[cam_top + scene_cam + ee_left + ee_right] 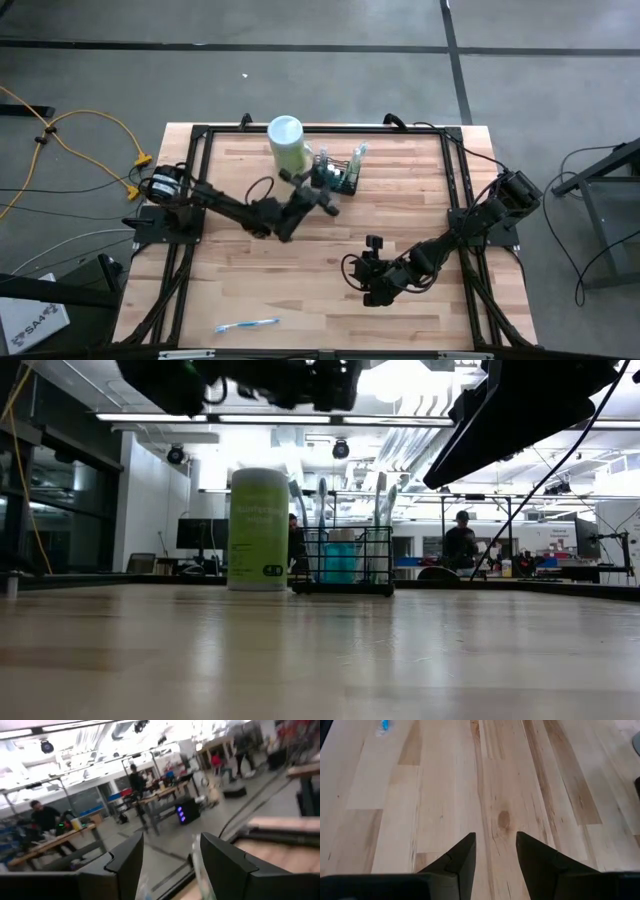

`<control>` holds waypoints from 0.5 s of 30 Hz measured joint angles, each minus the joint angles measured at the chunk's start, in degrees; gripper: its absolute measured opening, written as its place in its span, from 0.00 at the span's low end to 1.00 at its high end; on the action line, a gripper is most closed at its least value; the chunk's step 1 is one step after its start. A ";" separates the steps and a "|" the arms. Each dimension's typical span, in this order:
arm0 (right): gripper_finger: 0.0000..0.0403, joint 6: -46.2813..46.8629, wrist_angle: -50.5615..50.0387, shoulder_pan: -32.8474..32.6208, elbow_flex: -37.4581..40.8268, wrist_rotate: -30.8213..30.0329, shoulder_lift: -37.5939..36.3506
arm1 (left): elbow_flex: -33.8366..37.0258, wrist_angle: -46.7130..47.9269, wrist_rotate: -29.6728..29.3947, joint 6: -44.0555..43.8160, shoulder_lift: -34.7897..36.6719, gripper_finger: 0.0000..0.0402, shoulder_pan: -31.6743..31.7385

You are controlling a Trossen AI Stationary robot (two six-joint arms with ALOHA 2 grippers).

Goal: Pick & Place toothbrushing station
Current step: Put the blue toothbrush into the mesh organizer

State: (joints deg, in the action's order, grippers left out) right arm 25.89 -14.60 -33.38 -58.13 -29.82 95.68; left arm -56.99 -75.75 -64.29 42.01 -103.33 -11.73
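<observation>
I am hovering my left tool spread, empty, just short of the toothbrushing station — nothing picked yet; my right tool is waiting, half-spread.

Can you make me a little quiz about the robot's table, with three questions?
1. True or false: the toothbrush is lying flat on the table.
2. What stands right beside the wire basket? A) pale green canister B) red cup C) book
3. Fill in: the right gripper has ___ between its open fingers.

Key:
1. True; it lies near the table's front edge.
2. A.
3. Nothing; only bare wood shows beyond it. The left gripper, also open, is by the basket.
</observation>
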 joint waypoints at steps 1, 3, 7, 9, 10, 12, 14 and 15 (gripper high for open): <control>0.33 0.00 -0.02 0.01 0.00 0.00 0.00 | 0.00 0.04 -2.07 1.93 0.26 0.47 -1.52; 0.33 0.20 -0.09 -0.01 0.00 0.05 0.00 | 0.00 -0.33 -6.59 5.42 0.90 0.47 -4.81; 0.33 1.24 -1.08 -0.01 0.00 0.69 0.00 | 0.00 -0.78 -15.89 11.97 2.48 0.47 -11.55; 0.33 1.55 -2.09 -0.01 0.00 2.02 0.00 | 0.00 -0.83 -19.51 13.71 3.52 0.47 -14.96; 0.33 2.08 -2.52 -0.01 0.00 2.67 0.00 | 0.00 -0.89 -20.82 14.10 3.96 0.47 -16.58; 0.33 3.07 -3.70 -0.01 0.00 3.81 0.00 | 0.02 -0.79 -22.05 14.19 4.90 0.47 -19.86; 0.33 4.19 -5.03 -0.01 0.00 5.59 0.00 | 0.02 -0.94 -21.98 14.20 5.65 0.47 -22.96; 0.33 4.66 -5.83 -0.01 0.00 6.43 0.00 | 0.02 -0.93 -22.02 14.15 6.02 0.47 -24.48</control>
State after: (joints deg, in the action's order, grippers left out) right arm 30.55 -20.43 -33.39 -58.13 -23.39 95.68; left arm -56.97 -76.68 -86.31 56.15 -97.30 -36.22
